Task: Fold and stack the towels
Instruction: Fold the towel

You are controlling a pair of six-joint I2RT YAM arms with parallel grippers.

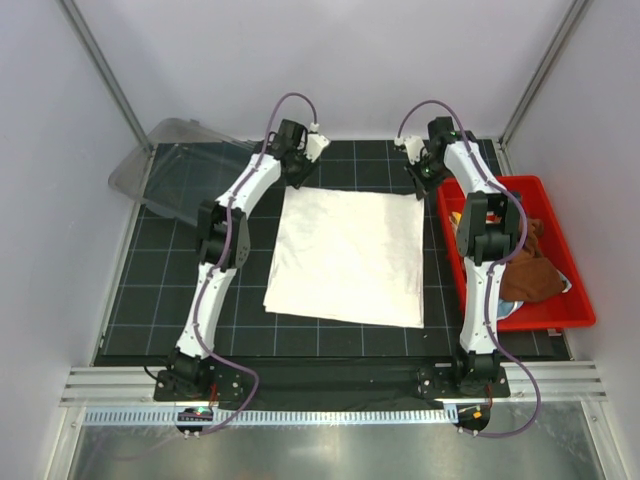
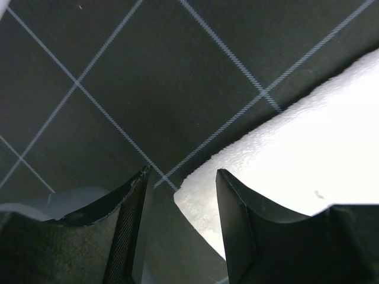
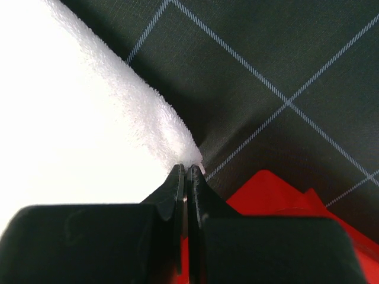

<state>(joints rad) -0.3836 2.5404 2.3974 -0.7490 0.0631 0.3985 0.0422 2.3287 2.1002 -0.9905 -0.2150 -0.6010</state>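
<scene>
Centre of the surface (image 1: 180, 290): cream-white towel (image 1: 348, 255) lies flat between my arms. No stack started, by my read. My right hand (image 3: 186, 171) is pressed together, pinching its far-right corner. My left hand (image 2: 182, 174) is spread at the far-left corner, not gripping yet. On my right, the red bin (image 1: 575, 305) holds the rust-brown towel (image 1: 530, 272) plus a light-blue one (image 1: 508, 308), both unfolded.

Pale grey walls (image 1: 350, 60) are enclosing the desk (image 1: 300, 450), where a black gridded mat (image 1: 160, 290) is lying under even, soft light.
</scene>
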